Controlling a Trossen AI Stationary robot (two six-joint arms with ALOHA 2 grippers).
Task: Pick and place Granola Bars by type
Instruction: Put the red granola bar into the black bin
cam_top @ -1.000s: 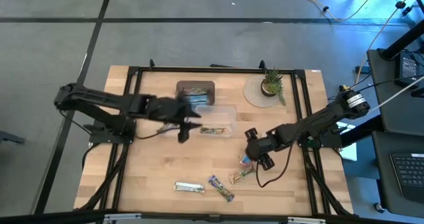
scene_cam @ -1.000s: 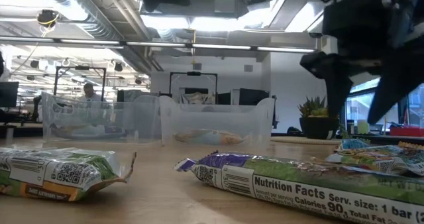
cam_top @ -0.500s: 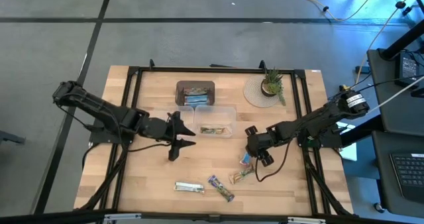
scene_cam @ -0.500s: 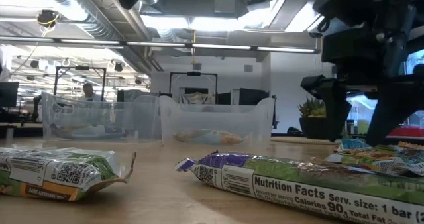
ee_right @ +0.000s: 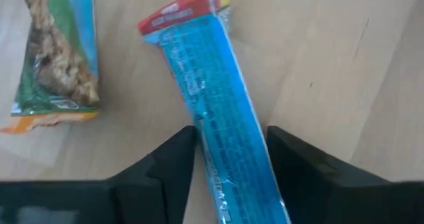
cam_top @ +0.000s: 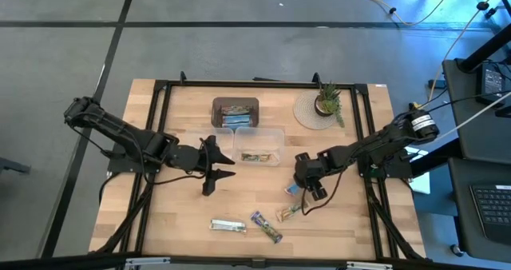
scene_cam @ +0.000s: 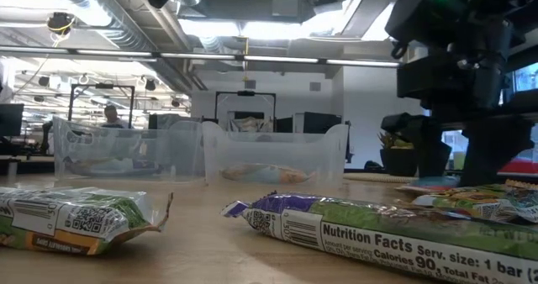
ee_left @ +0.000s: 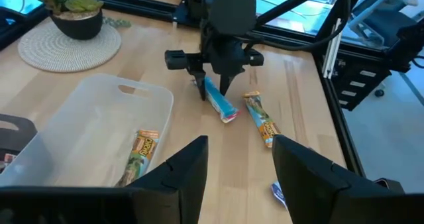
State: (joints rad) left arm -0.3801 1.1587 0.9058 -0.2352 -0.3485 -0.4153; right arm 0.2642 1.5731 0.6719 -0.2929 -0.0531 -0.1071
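My right gripper (cam_top: 307,186) (ee_right: 228,164) is open and low over a blue-white bar (cam_top: 293,189) (ee_right: 212,85) that lies flat on the table; one finger stands on each long side of it. A green-tan bar (cam_top: 290,212) (ee_right: 56,65) lies just beside it. Toward the near edge lie a purple bar (cam_top: 266,227) (scene_cam: 361,229) and a silvery bar (cam_top: 227,225). My left gripper (cam_top: 217,170) (ee_left: 238,177) is open, empty, and hovers left of the middle. My right gripper comes at the blue-white bar from above, fingers (ee_right: 175,161) across it near one end (ee_left: 213,95). Their inner faces lie right at the wrapper's long edges, and I cannot tell whether they touch. The bar lies flat on the table.
A clear tub (cam_top: 275,134) (ee_left: 99,124) holding a green-tan bar (cam_top: 255,156) sits at the middle, with a dark brown tray (cam_top: 235,102) of bars behind it. A potted plant on a round mat (cam_top: 323,106) stands at the far right. Black frame rails (cam_top: 156,134) flank the board.
My left gripper drew back from over the tubs toward the near edge and then stayed still. My right gripper came down onto the blue-white bar, shifting slightly toward the table's left.
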